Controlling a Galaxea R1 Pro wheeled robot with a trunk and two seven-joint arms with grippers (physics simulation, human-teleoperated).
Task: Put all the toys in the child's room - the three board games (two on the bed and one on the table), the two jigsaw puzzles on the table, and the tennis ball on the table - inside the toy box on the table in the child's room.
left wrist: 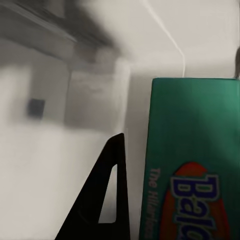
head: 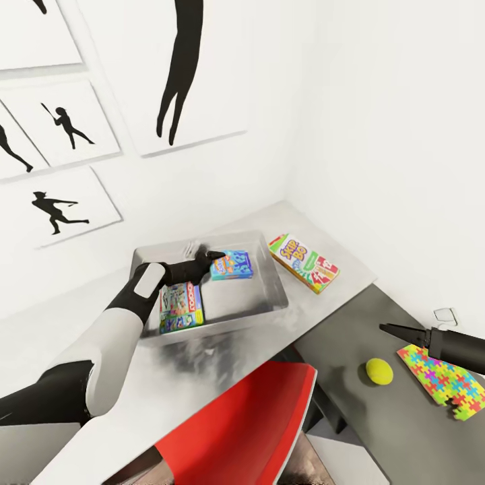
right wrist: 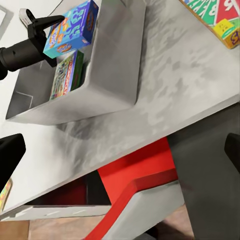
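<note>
The left gripper (head: pixel 205 259) reaches into the toy box (head: pixel 273 266), which sits on the light grey wing of the worktop (head: pixel 350 269), and its fingers stand at the edge of the blue board game (head: pixel 231 265); in the left wrist view 1 dark finger (left wrist: pixel 107 200) lies just beside that box's green-edged side, but whether the jaws are clamped on it or have just let go cannot be told. A 2nd board game (head: pixel 180 307) with a green edge already lies flat on the tub floor, near the front wall. The 3rd, the yellow-orange board game (head: pixel 304 263), rests on the worktop just beside the toy box, outside it. On the dark grey wing lie the tennis ball (head: pixel 379 371) and a jigsaw puzzle (head: pixel 444 387), apart from each other; the right gripper (head: pixel 397 330) hovers above that wing near the puzzle, holding nothing, though how wide it stands cannot be made out. A red chair (head: pixel 249 417) is tucked under the corner. By the look of them, the game boxes are light, stiff cardboard, best pinched across a thin edge or short side so they do not pivot. The puzzle is thin and flat on the surface, likely hard to get a finger under; sliding it to the worktop's edge may help. The ball would roll if nudged, so it wants a centred squeeze from above.
</note>
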